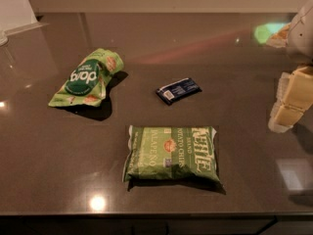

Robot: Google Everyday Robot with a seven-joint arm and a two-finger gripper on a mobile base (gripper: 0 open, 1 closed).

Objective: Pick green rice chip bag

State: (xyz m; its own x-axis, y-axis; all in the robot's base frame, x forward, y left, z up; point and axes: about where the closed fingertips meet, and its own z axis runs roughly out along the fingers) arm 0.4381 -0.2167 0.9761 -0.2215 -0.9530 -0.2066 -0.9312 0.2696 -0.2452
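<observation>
The green rice chip bag (86, 79) lies crumpled on the dark countertop at the left. It is light green with a dark green round label. My gripper (290, 101) hangs at the far right edge of the view, above the counter and far to the right of the bag. It touches nothing and nothing shows in it.
A larger green jalapeño potato chip bag (171, 153) lies flat at the front centre. A small dark blue snack bar (178, 90) lies in the middle. The countertop (234, 131) ends at a front edge just below the chip bag. A wall runs along the back.
</observation>
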